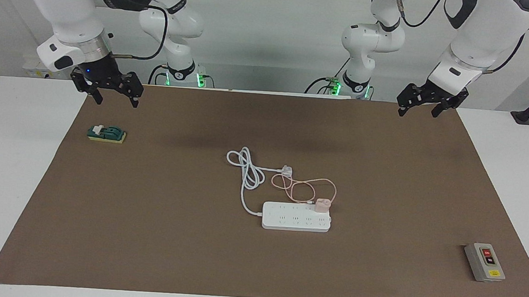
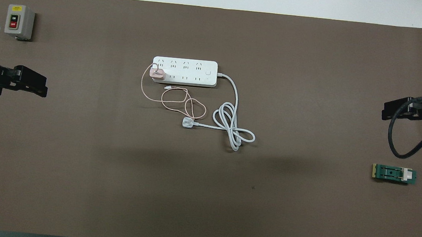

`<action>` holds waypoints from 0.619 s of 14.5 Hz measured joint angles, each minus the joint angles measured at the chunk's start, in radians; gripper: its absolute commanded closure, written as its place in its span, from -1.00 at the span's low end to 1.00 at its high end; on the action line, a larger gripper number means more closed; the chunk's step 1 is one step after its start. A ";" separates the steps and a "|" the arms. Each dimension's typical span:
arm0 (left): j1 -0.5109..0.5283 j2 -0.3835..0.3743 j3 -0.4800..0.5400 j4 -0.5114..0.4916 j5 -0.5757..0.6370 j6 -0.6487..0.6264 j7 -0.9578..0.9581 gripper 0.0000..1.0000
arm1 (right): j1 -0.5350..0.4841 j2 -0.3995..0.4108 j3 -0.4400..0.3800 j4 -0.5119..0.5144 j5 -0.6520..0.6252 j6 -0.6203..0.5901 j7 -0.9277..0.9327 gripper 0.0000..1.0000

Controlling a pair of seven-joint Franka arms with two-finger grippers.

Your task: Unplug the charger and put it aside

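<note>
Charger (image 1: 321,204): plugged upright into power strip (image 1: 296,217), end socket toward left arm; cable (image 1: 306,188) looped nearer robots. Left gripper (image 1: 418,111), right gripper (image 1: 115,97): spread wide, raised over mat (image 1: 170,235) sides.

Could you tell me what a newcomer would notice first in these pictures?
Probably the white power strip at the middle of the brown mat, with the pink charger plugged into its end toward the left arm. Both grippers, left and right, hang open over the mat's two sides.
</note>
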 measured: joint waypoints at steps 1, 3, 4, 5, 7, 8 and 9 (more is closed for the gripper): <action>0.000 0.000 0.000 0.000 0.000 0.000 0.000 -1.00 | 0.000 0.000 0.000 0.000 0.000 0.000 0.000 -1.00; 0.000 0.000 0.000 0.000 0.000 0.000 0.000 -1.00 | 0.000 0.000 0.000 0.000 0.000 0.000 0.000 -1.00; 0.000 0.000 0.000 0.000 0.000 0.000 0.000 -1.00 | 0.000 0.000 0.000 0.000 0.000 0.000 0.000 -1.00; 0.000 0.000 0.000 0.000 0.000 0.000 0.000 -1.00 | 0.000 0.000 0.000 0.000 0.000 0.000 0.000 -1.00; 0.000 0.000 0.000 0.000 0.000 0.000 0.000 -1.00 | 0.000 0.000 0.001 0.000 0.000 0.000 0.000 -1.00; 0.000 0.000 0.000 0.000 0.000 0.000 0.000 -1.00 | 0.001 0.000 0.001 -0.001 0.000 0.000 0.004 -1.00; 0.000 0.000 0.000 0.000 0.000 0.000 0.000 -1.00 | 0.001 0.001 0.002 -0.002 0.000 0.000 0.016 -1.00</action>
